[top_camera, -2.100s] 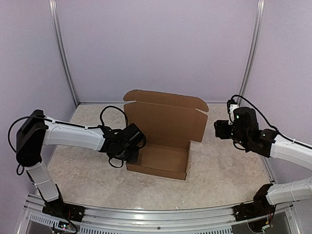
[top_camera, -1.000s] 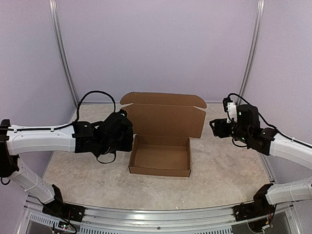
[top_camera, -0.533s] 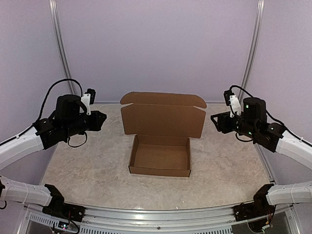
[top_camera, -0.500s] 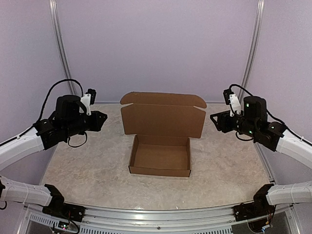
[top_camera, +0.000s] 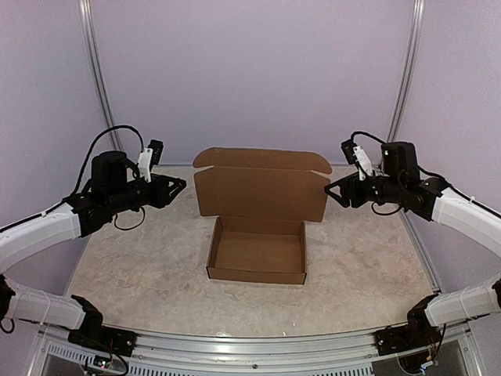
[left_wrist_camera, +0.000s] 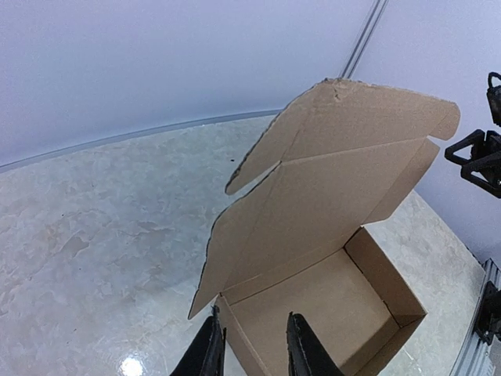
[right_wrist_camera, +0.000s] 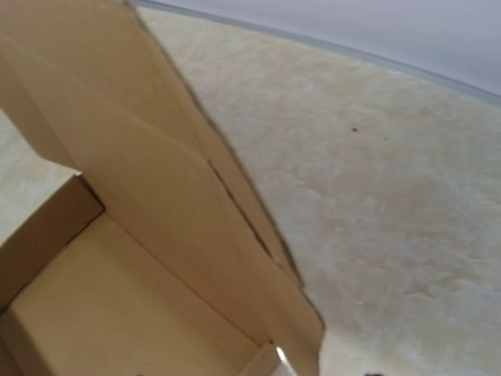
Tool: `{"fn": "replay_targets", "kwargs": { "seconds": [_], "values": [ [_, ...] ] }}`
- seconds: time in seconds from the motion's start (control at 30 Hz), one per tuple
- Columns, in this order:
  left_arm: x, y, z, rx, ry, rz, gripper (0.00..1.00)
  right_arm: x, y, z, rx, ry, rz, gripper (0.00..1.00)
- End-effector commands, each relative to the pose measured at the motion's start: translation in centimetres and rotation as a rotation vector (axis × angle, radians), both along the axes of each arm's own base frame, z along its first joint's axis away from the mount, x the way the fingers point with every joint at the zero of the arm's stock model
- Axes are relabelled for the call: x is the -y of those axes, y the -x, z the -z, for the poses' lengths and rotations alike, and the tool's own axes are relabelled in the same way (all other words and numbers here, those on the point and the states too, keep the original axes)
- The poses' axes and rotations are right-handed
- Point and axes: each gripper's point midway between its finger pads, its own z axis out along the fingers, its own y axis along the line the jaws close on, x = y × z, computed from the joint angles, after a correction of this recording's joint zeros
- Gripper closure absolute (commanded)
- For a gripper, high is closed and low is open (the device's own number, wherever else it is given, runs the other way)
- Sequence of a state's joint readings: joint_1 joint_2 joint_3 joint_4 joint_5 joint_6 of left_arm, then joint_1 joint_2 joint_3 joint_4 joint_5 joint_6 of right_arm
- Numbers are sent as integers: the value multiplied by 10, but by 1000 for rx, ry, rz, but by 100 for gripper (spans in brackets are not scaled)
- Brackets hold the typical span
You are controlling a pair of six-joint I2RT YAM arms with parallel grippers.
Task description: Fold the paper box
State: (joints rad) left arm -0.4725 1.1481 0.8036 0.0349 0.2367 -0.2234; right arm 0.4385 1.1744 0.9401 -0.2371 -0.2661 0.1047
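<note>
To the left of the paper box (top_camera: 258, 254), the left gripper (left_wrist_camera: 252, 325) hangs above the table (top_camera: 141, 258), clear of the cardboard. Its two black fingers (left_wrist_camera: 301, 352) stand a narrow gap apart and nothing lies between them. It points toward the box's upright lid (top_camera: 262, 192).

To the right of the box, the right gripper (top_camera: 333, 192) is level with the lid's right edge, near it but not touching. In the left wrist view its two prongs show as separate, with nothing held. Its own wrist camera shows only cardboard, table and the enclosure's wall with the grey strip at its foot.

Count: one box, two grippers, two arms.

Box condition: a single piece of plain brown cardboard, formed into a shallow rectangular tray. All four walls stand upright and the floor is bare. The lid rises from the rear wall, roughly vertical. Its top flap (top_camera: 262, 159) bends toward the front of the box. One small rounded ear projects at each end of that flap, two in all.

The box rests on the mottled beige table. The left arm (top_camera: 39, 231) reaches in from the box's left and the right arm (top_camera: 462, 215) from its right. Both have white link covers and black joints.

Behind the box stand two metal uprights (top_camera: 98, 86), one at each rear corner of the lilac enclosure.
</note>
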Motion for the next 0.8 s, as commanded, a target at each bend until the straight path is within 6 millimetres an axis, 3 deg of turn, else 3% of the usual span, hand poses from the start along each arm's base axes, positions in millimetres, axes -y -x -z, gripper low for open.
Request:
{"fn": "replay_targets", "kwargs": {
  "seconds": [0.0,0.37,0.53,0.77],
  "values": [
    [8,2,2,15,25,59,73,-7,-5,-9,3,-40,-53,42],
    [8,3,0,14,52,55,66,-11,-22,-5,-11,-119,-115,44],
    [5,4,-3,20,56,35,53,-12,-25,-1,-10,-126,-129,46],
    [2,6,-6,31,53,26,47,-15,-27,4,-8,-132,-151,54]
  ]
}}
